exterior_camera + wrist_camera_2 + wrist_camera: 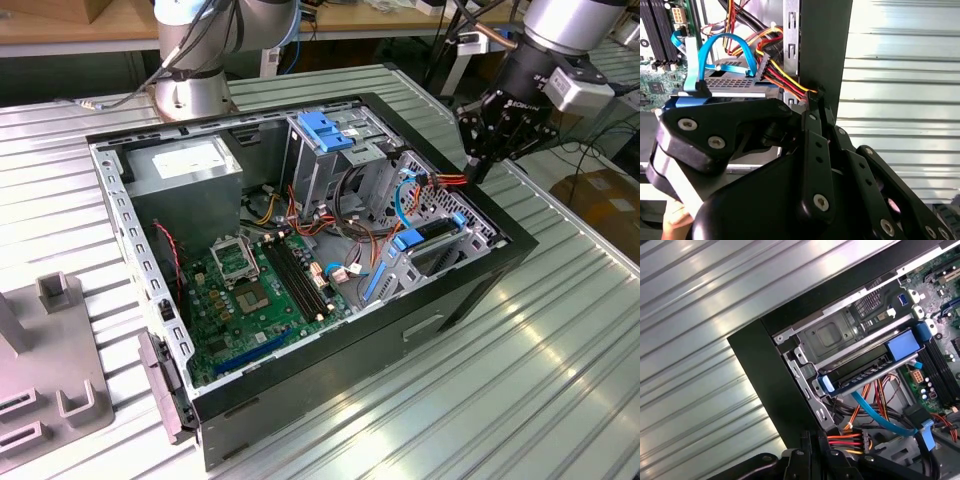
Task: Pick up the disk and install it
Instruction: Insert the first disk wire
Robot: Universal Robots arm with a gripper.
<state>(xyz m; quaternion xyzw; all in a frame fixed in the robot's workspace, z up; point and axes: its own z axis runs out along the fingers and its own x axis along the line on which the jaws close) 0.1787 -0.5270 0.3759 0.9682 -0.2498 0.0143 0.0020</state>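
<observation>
The disk lies in the drive bay at the near right corner of the open computer case, with its blue bracket along its edges. It shows plainly in the first wrist view. A blue data cable loops beside the bay. My gripper hangs just above the case's right rim, over the red, yellow and black power cables. Its fingers are closed on these cables, which are held between them. In the first wrist view the gripper stands next to the cable plug.
Inside the case are a green motherboard, a grey power supply box and a metal cage with a blue handle. Another robot's base stands behind the case. A grey fixture sits at the exterior view's left on the slatted metal table.
</observation>
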